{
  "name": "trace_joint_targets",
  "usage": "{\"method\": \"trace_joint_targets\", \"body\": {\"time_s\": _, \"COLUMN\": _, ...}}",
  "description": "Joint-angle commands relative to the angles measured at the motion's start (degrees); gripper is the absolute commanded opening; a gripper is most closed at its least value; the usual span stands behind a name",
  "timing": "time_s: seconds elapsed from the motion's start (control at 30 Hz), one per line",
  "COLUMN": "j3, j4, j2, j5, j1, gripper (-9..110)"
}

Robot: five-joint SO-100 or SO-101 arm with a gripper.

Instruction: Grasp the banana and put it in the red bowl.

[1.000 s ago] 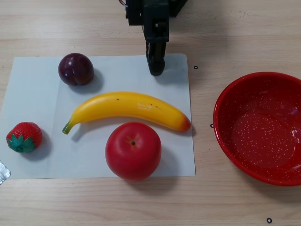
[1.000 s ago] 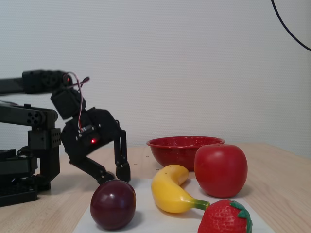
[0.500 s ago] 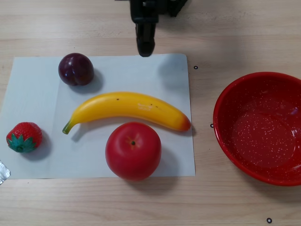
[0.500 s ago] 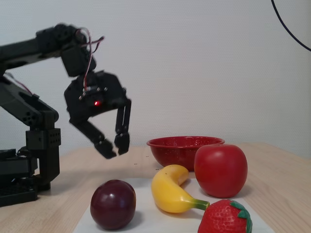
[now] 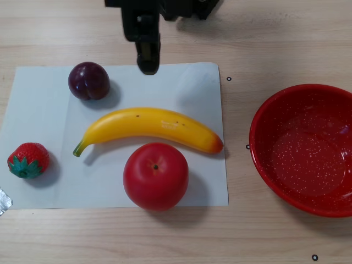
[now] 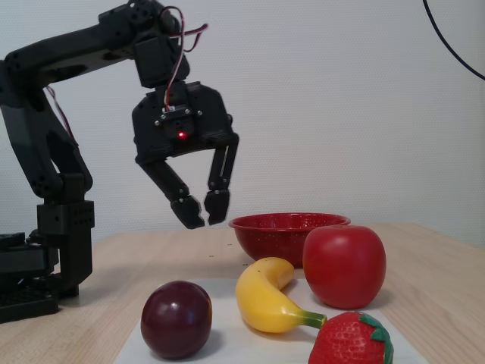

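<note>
The banana (image 5: 148, 124) lies across the middle of the white sheet, green stem to the left in the other view; the fixed view shows the banana (image 6: 265, 299) end-on at the front. The red bowl (image 5: 258, 118) stands empty on the wood to the right, and the red bowl (image 6: 288, 227) appears behind the fruit in the fixed view. My gripper (image 6: 203, 212) hangs in the air well above the table, fingertips nearly touching, holding nothing. From above, the gripper (image 5: 147, 66) sits over the sheet's far edge, beyond the banana.
A red apple (image 5: 155, 176) rests just in front of the banana, close to touching it. A dark plum (image 5: 88, 80) sits at the sheet's far left and a strawberry (image 5: 27, 160) at its left edge. The white sheet (image 5: 44, 110) lies on a wooden table.
The arm has lifted the gripper from near the table to well above it, and it has shifted left in the other view. The fruit and bowl have not moved.
</note>
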Motion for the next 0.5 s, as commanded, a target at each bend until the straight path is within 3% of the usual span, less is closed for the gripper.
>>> {"method": "trace_joint_targets", "body": {"time_s": 0.0, "j3": -7.8, "j4": 1.1, "j2": -1.0, "j5": -0.2, "j1": -0.5, "gripper": 4}}
{"method": "trace_joint_targets", "body": {"time_s": 0.47, "j3": -19.2, "j4": 0.0, "j2": -15.9, "j5": -0.9, "j1": 0.1, "gripper": 36}}
